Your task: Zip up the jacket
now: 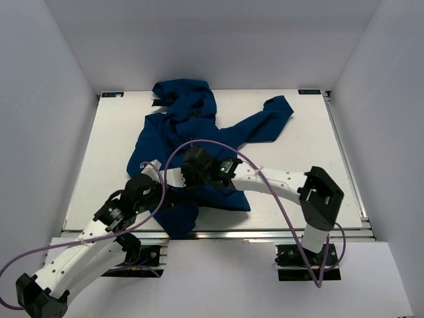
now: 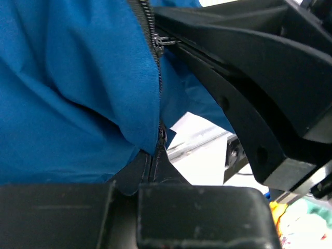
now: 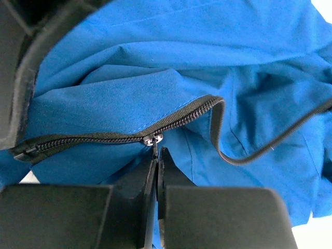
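On the white table [image 1: 298, 132], we see left gripper [image 2: 154, 168] clenching crumpled blue fabric jacket [image 1: 173, 129] near its hem, right gripper [image 3: 156, 158] pinching its zipper pull [image 3: 153, 139].

jacket [image 1: 192, 132]: lying on table [image 1: 305, 139], from far edge to near edge
left gripper [image 2: 154, 174]: sitting at jacket's near part, just left of right gripper [image 3: 156, 171]

Shows a white table [image 1: 298, 152] boxed in by plain pale grey walls: back wall [image 1: 212, 40], left wall [image 1: 40, 132], right wall [image 1: 391, 119]. Carries metal rails [image 1: 348, 165] along the near and right edges and small dark tags [image 1: 112, 95] at both far corners. Meets a white ledge [image 1: 218, 278] in front. Bathed in soft, even light.
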Controlling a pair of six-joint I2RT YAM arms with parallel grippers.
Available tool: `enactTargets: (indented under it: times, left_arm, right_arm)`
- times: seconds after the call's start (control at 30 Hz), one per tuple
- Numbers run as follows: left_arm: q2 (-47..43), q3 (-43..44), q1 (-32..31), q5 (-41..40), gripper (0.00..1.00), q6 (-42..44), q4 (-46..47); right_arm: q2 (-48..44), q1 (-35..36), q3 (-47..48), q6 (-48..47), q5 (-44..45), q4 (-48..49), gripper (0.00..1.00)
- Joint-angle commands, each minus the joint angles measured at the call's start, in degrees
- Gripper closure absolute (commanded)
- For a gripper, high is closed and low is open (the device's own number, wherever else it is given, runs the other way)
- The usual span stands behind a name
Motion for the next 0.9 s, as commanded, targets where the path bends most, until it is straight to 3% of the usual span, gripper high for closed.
enactTargets:
  times: [0.0, 0.17, 0.33, 0.43, 0.6, 0.87]
  left_arm:
    - [-3.4, -3.5, -5.3, 30.6, 1.00, -1.1, -21.7]
    - [-4.4, -3.7, -5.4, 29.9, 1.00, -1.8, -22.7]
    - [-4.8, -3.8, -5.4, 28.4, 1.00, -3.3, -19.5]
    - [-2.7, -2.2, -5.4, 27.1, 1.00, -2.8, -17.9]
    - [-5.2, -1.8, -5.3, 26.4, 1.00, -4.0, -20.7]
    - [-6.8, -3.7, -5.3, 27.4, 1.00, -5.9, -22.1]
  right_arm:
    - [3.4, -14.5, 12.1, 6.4, 36.0, 22.9, 1.00]
    - [8.3, -18.0, 19.2, 9.8, 38.5, 24.3, 1.00]
    - [4.7, -19.7, 17.3, 11.9, 26.2, 10.1, 1.00]
    - [0.4, -21.6, 12.9, 15.2, 22.5, 8.7, 1.00]
    - [0.9, -30.1, 16.6, 21.2, 16.9, 8.2, 1.00]
    - [21.9, -35.7, 42.1, 22.1, 17.5, 6.5, 1.00]
